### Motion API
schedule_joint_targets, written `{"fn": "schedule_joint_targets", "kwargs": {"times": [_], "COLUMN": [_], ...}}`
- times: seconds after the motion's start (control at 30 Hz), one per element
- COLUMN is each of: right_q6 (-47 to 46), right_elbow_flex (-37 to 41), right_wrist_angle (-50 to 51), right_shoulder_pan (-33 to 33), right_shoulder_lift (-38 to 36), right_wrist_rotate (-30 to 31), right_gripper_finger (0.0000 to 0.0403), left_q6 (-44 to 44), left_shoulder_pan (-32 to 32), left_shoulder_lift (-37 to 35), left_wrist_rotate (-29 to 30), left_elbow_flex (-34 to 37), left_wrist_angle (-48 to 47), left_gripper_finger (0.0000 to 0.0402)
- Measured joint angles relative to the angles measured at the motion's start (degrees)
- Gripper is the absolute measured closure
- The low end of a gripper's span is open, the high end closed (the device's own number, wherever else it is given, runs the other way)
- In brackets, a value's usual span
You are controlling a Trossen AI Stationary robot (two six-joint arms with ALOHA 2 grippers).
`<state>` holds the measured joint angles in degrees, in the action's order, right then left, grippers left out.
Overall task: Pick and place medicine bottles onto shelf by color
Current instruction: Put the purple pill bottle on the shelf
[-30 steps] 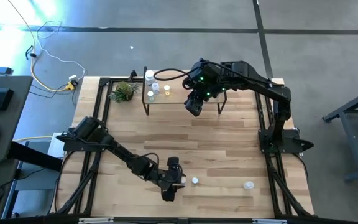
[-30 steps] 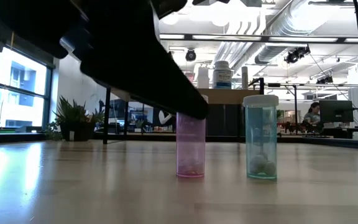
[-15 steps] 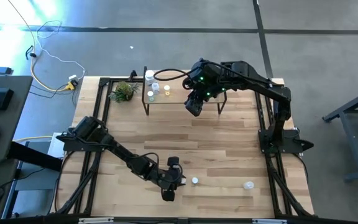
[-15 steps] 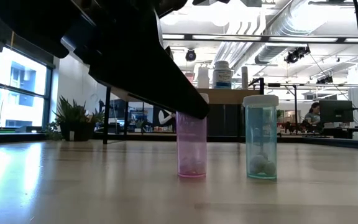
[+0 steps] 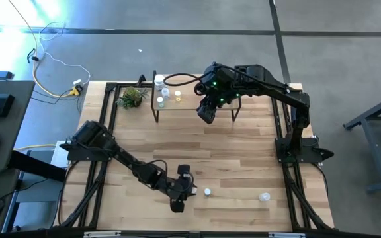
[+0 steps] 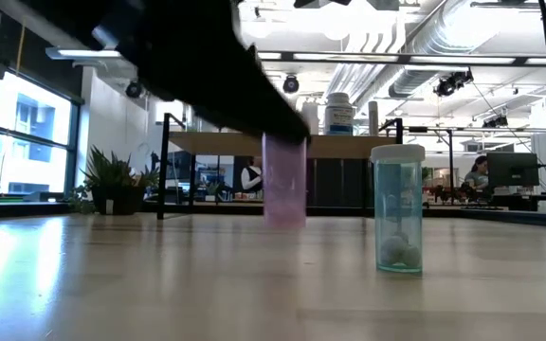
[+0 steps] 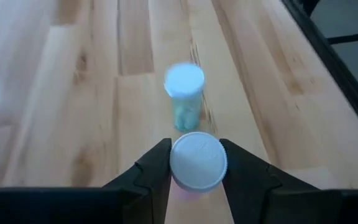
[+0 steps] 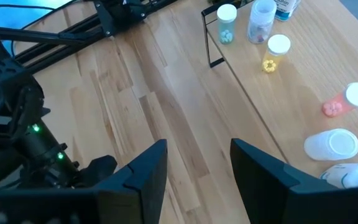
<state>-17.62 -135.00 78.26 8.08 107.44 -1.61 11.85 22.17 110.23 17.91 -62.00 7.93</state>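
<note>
Left pincer [image 7: 194,163] clamping pink bottle [image 6: 284,178] by cap, lifting clear of desk [image 5: 243,158] at 6 o'clock, shelf-bound. Right pincer [image 8: 197,163] gaping empty, hovering beside shelf [image 5: 225,104] at 12 o'clock.

Light-wood tabletop [image 5: 243,155] carried a shelf [image 5: 190,99] holding several bottles, a green plant [image 5: 132,97], two loose bottles [image 5: 207,192] near its front edge

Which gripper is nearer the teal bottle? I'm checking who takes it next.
Left. The left gripper, shut on the pink bottle, is right beside the teal bottle. The right gripper is open, far off over the shelf.
</note>
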Motion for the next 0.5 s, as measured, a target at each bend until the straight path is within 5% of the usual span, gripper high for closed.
{"fn": "schedule_joint_targets", "kwargs": {"times": [0.5], "right_q6": [2.92], "right_elbow_flex": [0.02], "right_wrist_angle": [-0.07], "right_shoulder_pan": [2.28], "right_shoulder_lift": [0.0], "right_wrist_rotate": [15.05], "right_gripper_finger": [0.0236], "left_q6": [-5.3], "left_shoulder_pan": [-9.53], "left_shoulder_lift": [-11.74], "left_wrist_rotate": [0.78], "left_elbow_flex": [-0.04], "left_wrist_angle": [-8.38], "left_gripper_finger": [0.0288]}}
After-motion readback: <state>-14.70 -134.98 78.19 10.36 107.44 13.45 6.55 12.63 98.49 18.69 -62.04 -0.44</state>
